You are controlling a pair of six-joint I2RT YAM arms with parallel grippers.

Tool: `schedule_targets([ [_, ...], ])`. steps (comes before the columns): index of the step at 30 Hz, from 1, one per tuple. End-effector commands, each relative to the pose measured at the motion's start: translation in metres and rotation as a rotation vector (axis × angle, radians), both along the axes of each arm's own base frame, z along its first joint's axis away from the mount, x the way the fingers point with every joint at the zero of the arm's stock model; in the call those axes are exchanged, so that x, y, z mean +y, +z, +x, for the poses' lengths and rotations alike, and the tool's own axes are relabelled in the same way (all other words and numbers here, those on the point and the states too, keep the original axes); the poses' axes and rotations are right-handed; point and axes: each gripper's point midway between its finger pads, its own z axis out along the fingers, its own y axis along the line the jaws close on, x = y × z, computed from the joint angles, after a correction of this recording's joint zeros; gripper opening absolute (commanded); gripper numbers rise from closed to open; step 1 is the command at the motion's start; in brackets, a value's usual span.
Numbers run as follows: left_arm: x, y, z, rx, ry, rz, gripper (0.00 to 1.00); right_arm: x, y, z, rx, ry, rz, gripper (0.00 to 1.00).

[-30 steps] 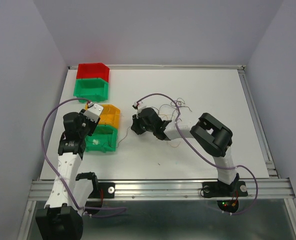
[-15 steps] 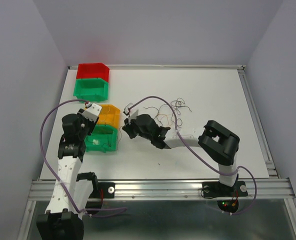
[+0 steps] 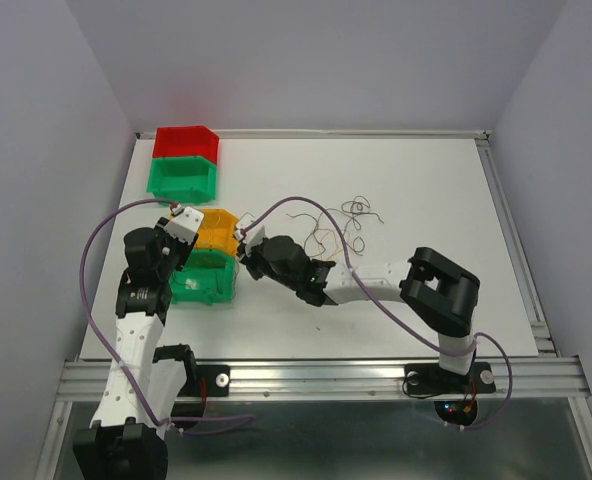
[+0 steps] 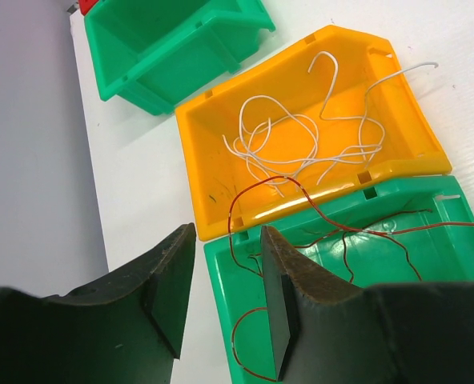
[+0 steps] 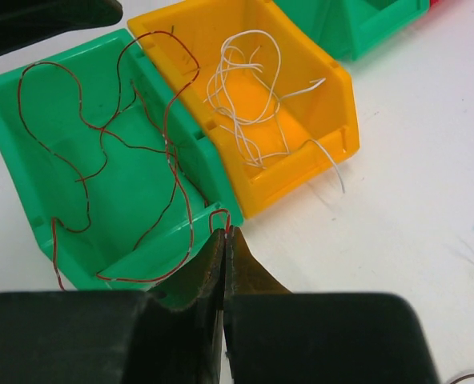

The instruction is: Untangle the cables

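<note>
Right gripper (image 5: 223, 237) is pinching a red wire (image 5: 218, 212) over the green bin's (image 5: 29, 152) corner: release further inside. Left gripper (image 4: 227, 300) is gaping.

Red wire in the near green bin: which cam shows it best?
Right wrist: the red wire sprawls across the green bin in full, one loop pinched in the shut right claw. Left wrist shows only part, past the open left claw. Top external: too thin to make out.
</note>
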Motion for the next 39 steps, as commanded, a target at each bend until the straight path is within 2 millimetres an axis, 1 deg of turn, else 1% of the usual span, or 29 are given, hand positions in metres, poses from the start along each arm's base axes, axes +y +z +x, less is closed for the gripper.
schedule_targets([
  [1, -0.003, 0.006, 0.003, -0.029, -0.011, -0.009, 0.49, 0.021, 0.048, 0.018, -0.113, -0.013, 0.08, 0.01],
  [4, -0.001, 0.006, 0.002, -0.027, -0.002, -0.011, 0.49, 0.029, 0.06, 0.022, -0.135, -0.009, 0.097, 0.01],
  [5, 0.0, 0.006, 0.002, -0.025, 0.006, -0.01, 0.49, 0.033, 0.067, 0.025, -0.14, -0.012, 0.114, 0.01],
  [9, 0.005, 0.007, 0.002, -0.035, 0.036, -0.011, 0.49, 0.044, 0.08, 0.028, -0.151, -0.001, 0.147, 0.01],
  [12, 0.009, 0.008, 0.003, -0.041, 0.067, -0.018, 0.49, 0.052, 0.088, 0.021, -0.155, 0.047, 0.186, 0.0],
  [13, 0.011, 0.009, 0.004, -0.048, 0.08, -0.019, 0.49, 0.053, 0.083, 0.02, -0.145, 0.056, 0.185, 0.01],
  [14, 0.017, 0.011, 0.005, -0.056, 0.111, -0.017, 0.49, 0.056, 0.082, 0.017, -0.136, 0.074, 0.197, 0.01],
  [16, 0.022, 0.016, 0.005, -0.075, 0.137, -0.028, 0.5, 0.06, 0.068, 0.01, -0.115, 0.119, 0.191, 0.01],
  [18, 0.029, 0.02, 0.005, -0.095, 0.167, -0.037, 0.58, 0.064, 0.067, 0.004, -0.105, 0.147, 0.225, 0.01],
  [19, 0.031, 0.023, 0.005, -0.108, 0.181, -0.045, 0.63, 0.066, 0.059, 0.0, -0.092, 0.17, 0.226, 0.01],
  [20, 0.033, 0.026, 0.004, -0.117, 0.189, -0.047, 0.67, 0.068, 0.057, -0.001, -0.089, 0.179, 0.232, 0.0],
  [21, 0.035, 0.028, 0.003, -0.128, 0.194, -0.048, 0.7, 0.073, 0.056, -0.005, -0.08, 0.205, 0.238, 0.0],
  [22, 0.036, 0.03, 0.003, -0.134, 0.196, -0.048, 0.71, 0.074, 0.054, -0.003, -0.08, 0.204, 0.238, 0.0],
  [23, 0.036, 0.031, 0.003, -0.137, 0.195, -0.047, 0.71, 0.08, 0.052, -0.009, -0.075, 0.244, 0.238, 0.01],
  [25, 0.037, 0.031, 0.002, -0.139, 0.199, -0.048, 0.72, 0.085, 0.04, -0.011, -0.036, 0.258, 0.241, 0.01],
  [26, 0.037, 0.03, 0.002, -0.135, 0.199, -0.048, 0.72, 0.087, 0.04, -0.012, -0.036, 0.264, 0.244, 0.01],
  [27, 0.036, 0.029, 0.003, -0.133, 0.195, -0.052, 0.72, 0.089, 0.03, -0.012, -0.022, 0.267, 0.233, 0.01],
  [30, 0.035, 0.026, 0.004, -0.118, 0.182, -0.052, 0.72, 0.093, 0.019, -0.016, -0.002, 0.294, 0.223, 0.01],
  [32, 0.035, 0.026, 0.005, -0.118, 0.179, -0.054, 0.72, 0.096, 0.005, -0.018, 0.027, 0.304, 0.214, 0.01],
  [33, 0.035, 0.026, 0.005, -0.118, 0.177, -0.052, 0.72, 0.097, 0.003, -0.017, 0.031, 0.307, 0.212, 0.01],
  [35, 0.034, 0.026, 0.005, -0.119, 0.17, -0.051, 0.72, 0.099, -0.012, -0.018, 0.054, 0.306, 0.186, 0.01],
  [36, 0.033, 0.026, 0.005, -0.121, 0.169, -0.052, 0.72, 0.102, -0.012, -0.016, 0.053, 0.306, 0.182, 0.01],
  [38, 0.033, 0.027, 0.005, -0.121, 0.162, -0.051, 0.72, 0.104, -0.026, -0.016, 0.073, 0.308, 0.149, 0.01],
  [39, 0.032, 0.026, 0.005, -0.119, 0.157, -0.051, 0.72, 0.105, -0.03, -0.016, 0.08, 0.308, 0.139, 0.01],
])
